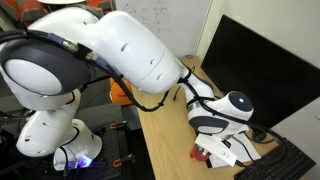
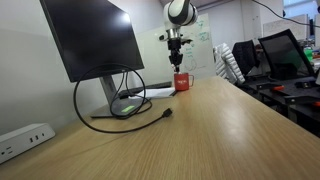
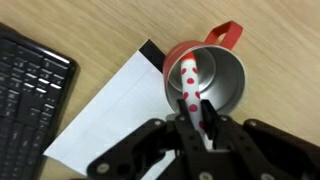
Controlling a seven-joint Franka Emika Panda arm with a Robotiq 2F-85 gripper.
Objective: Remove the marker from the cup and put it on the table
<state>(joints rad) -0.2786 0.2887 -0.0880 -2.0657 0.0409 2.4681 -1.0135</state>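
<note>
In the wrist view the marker (image 3: 190,80), white with red dots, stands tilted inside the silvery cup (image 3: 228,82), which has a red rim and a red handle. My gripper (image 3: 196,106) is right above the cup, and its two fingers are closed on the marker's upper part. The marker's lower end is still inside the cup. In an exterior view the gripper (image 2: 177,47) hangs over the cup (image 2: 181,81), which shows red at the far end of the light-wood table (image 2: 220,130). The cup stands beside a white sheet of paper (image 3: 110,110).
A black keyboard (image 3: 30,90) lies next to the paper. A dark monitor (image 2: 95,40) stands on the table with a looped black cable (image 2: 120,108) at its foot and a white power strip (image 2: 25,135) nearby. Office chairs (image 2: 235,62) stand beyond the table.
</note>
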